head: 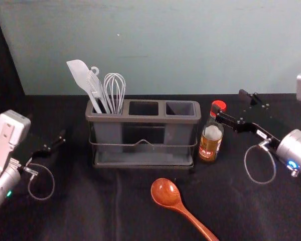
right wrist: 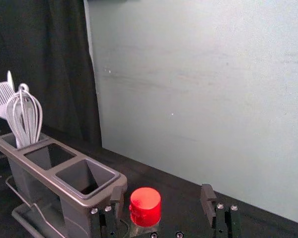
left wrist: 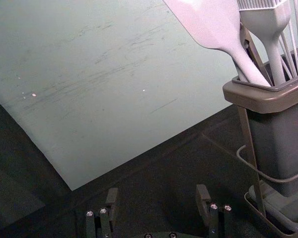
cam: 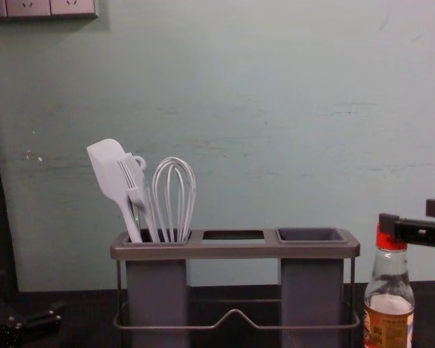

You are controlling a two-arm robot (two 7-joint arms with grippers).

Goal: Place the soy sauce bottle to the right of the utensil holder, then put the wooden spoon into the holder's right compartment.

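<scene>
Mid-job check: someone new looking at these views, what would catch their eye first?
Probably the bright red cap on the bottle, right of the holder, with the open right end effector beside it. Next, the glossy orange-brown spoon on the dark cloth in front of the holder, then the pale utensils in its left compartment.

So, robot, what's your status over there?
Left gripper open, left of the utensil holder. Right gripper open at the soy sauce bottle, upright right of holder. Nothing seen blocking the wooden spoon.
</scene>
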